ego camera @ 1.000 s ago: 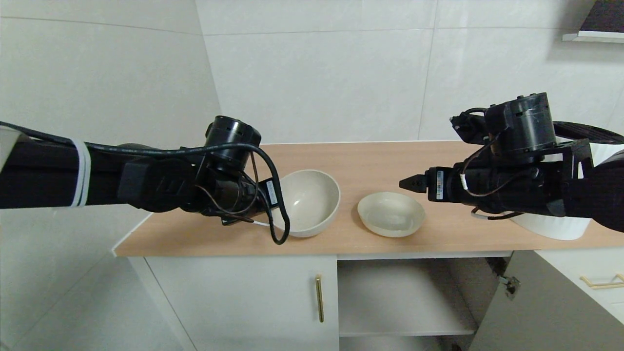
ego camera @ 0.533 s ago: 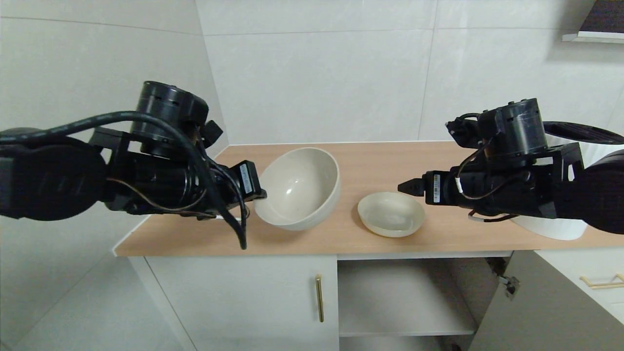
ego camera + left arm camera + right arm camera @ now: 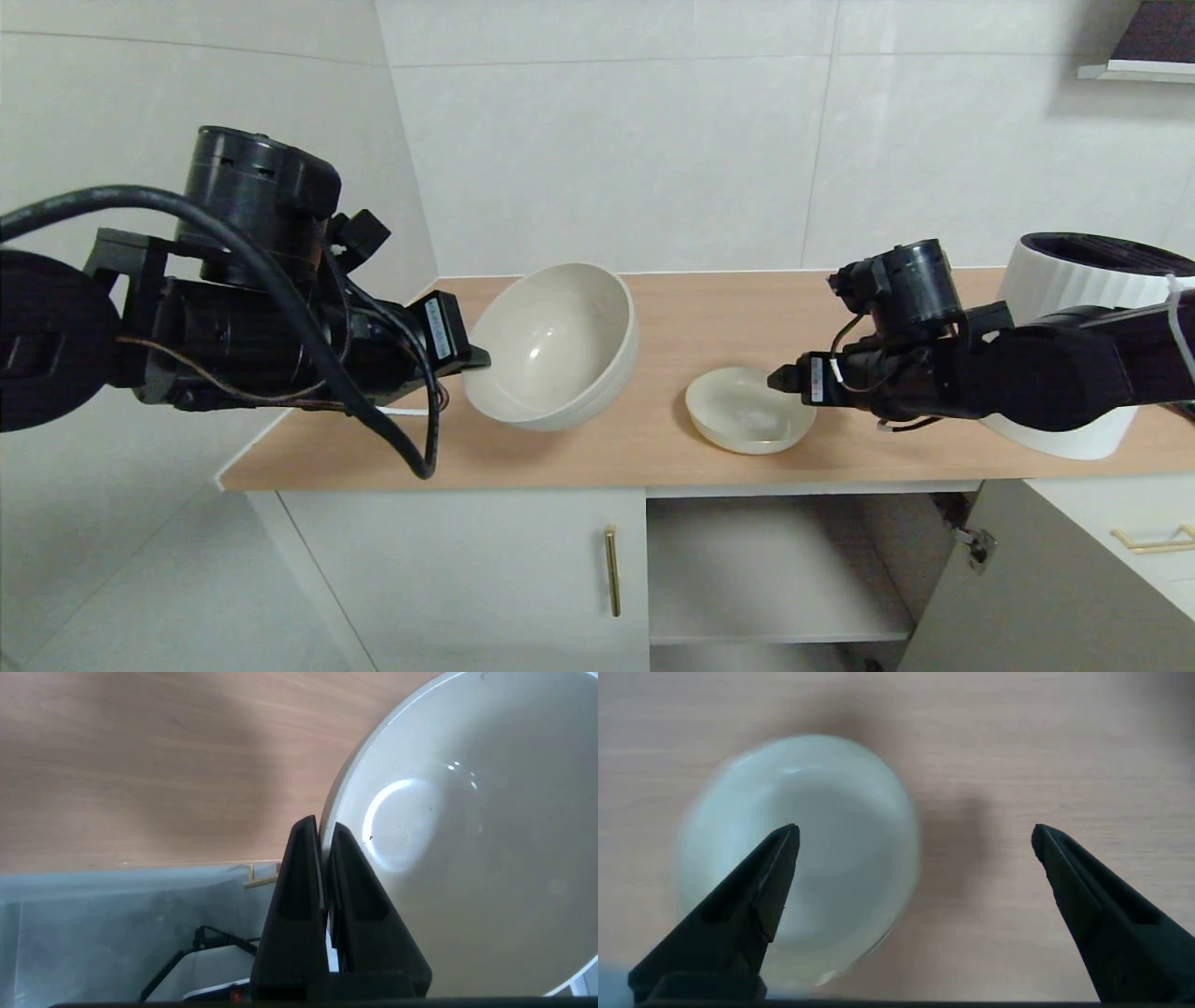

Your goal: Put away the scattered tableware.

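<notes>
We see the large cream-white round bowl (image 3: 555,345) held off the light wooden countertop (image 3: 672,308), above its left part. The bowl is tipped on its side, with its hollow facing away from the wall behind the countertop. The left gripper (image 3: 476,357) is clamped on the bowl's rim, and in the left wrist view its two black fingers (image 3: 301,859) pinch the rim edge between them.

The small shallow cream dish (image 3: 750,409) sits flat near the countertop's front edge, about midway along it. The right gripper (image 3: 780,378) hovers at the dish's right rim. In the right wrist view its jaws stand wide apart, holding nothing, with one fingertip over the dish (image 3: 799,854) and the other over bare wood.

A white ribbed round container (image 3: 1074,280) stands at the countertop's right end. Below the countertop we see an open white cabinet shelf (image 3: 766,569), and beside it a closed door with a gold handle (image 3: 611,571).
</notes>
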### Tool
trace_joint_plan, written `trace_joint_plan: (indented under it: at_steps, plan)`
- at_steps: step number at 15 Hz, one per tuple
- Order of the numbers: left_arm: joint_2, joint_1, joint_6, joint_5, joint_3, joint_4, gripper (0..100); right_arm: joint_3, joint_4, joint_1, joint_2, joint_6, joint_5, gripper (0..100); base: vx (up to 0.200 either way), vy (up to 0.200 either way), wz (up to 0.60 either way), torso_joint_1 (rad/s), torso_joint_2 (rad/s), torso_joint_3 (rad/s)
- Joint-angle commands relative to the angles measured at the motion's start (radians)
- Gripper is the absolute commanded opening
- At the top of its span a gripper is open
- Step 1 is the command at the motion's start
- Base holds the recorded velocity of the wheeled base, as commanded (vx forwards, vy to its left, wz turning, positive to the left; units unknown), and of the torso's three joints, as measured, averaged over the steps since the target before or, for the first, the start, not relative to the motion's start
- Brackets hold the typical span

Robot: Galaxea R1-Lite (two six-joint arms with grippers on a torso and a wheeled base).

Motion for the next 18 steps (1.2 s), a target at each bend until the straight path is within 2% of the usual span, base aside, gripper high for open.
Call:
trace_joint_plan:
  at_steps: [1, 7, 8, 15, 18]
  plan:
    - [-0.003, 0.000, -0.001, 0.000, -0.001, 0.000, 0, -0.006, -0.001, -0.005, 0.045, -0.001, -0.001, 100, 0.000, 0.000, 0.00, 0.000, 0.00, 0.000]
    - [-0.003, 0.000, -0.001, 0.000, -0.001, 0.000, 0, -0.011, 0.000, -0.005, 0.068, -0.001, -0.001, 100, 0.000, 0.000, 0.00, 0.000, 0.00, 0.000]
    - [-0.005, 0.000, -0.001, 0.000, -0.001, 0.000, 0, -0.011, 0.000, -0.005, 0.068, -0.001, -0.001, 0, 0.000, 0.000, 0.00, 0.000, 0.00, 0.000]
    - [-0.008, 0.000, -0.001, 0.000, -0.001, 0.000, 0, -0.011, -0.001, -0.003, 0.045, 0.002, 0.004, 0, 0.000, 0.000, 0.00, 0.000, 0.00, 0.000]
    - [-0.057, 0.002, -0.003, 0.002, 0.016, 0.001, 0, 0.014, 0.048, 0.000, -0.077, 0.029, 0.039, 0, 0.000, 0.000, 0.00, 0.000, 0.00, 0.000]
